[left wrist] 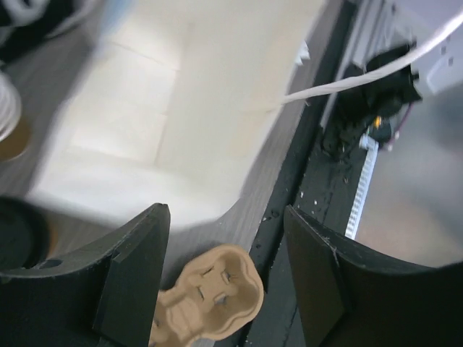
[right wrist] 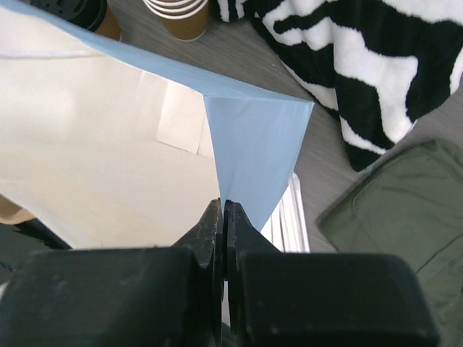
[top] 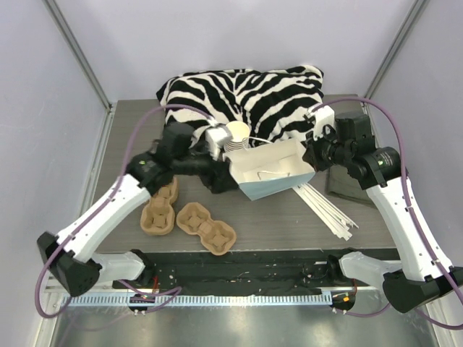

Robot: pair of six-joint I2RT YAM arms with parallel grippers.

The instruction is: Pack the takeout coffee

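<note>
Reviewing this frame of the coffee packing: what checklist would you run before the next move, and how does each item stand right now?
1. Right claw pinched shut on the blue bag edge: ok.
2. Bag mouth held open, pale interior showing: ok.
3. Left claw open with nothing between its fingers: ok.
4. Takeout coffee has its black lid on and sits outside the bag: ok.
5. Left claw lined up on the coffee: cannot tell.

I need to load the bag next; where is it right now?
Top view: the blue paper bag hangs open above mid-table, before the zebra-striped cloth, its right edge pinched by the right hand.
</note>
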